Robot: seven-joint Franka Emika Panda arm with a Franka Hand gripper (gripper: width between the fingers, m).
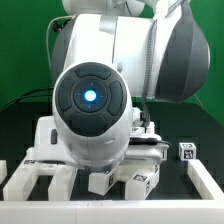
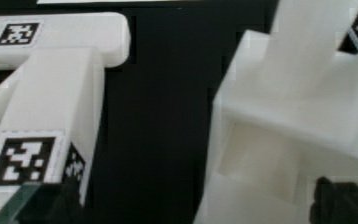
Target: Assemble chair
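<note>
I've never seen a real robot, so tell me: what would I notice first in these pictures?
The big white robot arm fills the middle of the exterior view, and its dark round cap with a blue glow faces the camera. Below it lie white chair parts with small black-and-white tags. In the wrist view, a white post and a bigger white part lie apart on the black table.

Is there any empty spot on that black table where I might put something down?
Bare black table shows on the exterior view's left of the arm, and on its right behind the small tagged block. Under the arm, the white chair parts crowd together, with narrow dark gaps only.
</note>
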